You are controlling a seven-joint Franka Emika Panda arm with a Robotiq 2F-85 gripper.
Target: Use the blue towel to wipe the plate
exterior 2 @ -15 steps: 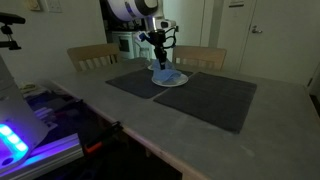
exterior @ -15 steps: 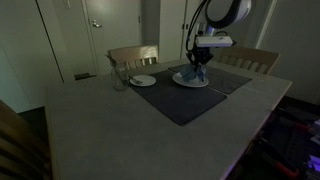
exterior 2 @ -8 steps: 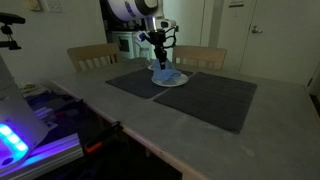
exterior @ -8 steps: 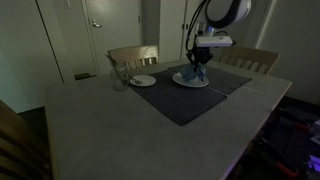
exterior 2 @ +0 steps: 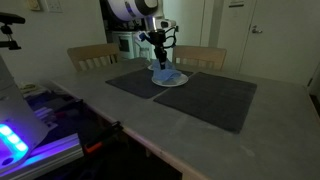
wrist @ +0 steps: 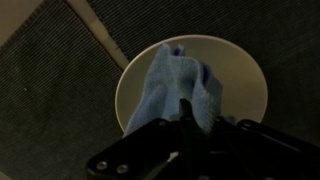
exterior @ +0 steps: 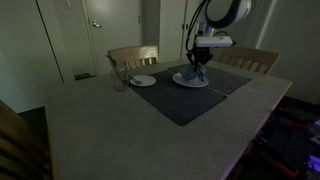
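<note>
Wiping step in hand: your gripper is clenched on the blue towel, which drapes onto the plate; next, sweep it across the bare side under light pressure.

Room dim, all views grainy; violet glow far from gripper. Wrist view soft, plate beneath it brightest.
</note>
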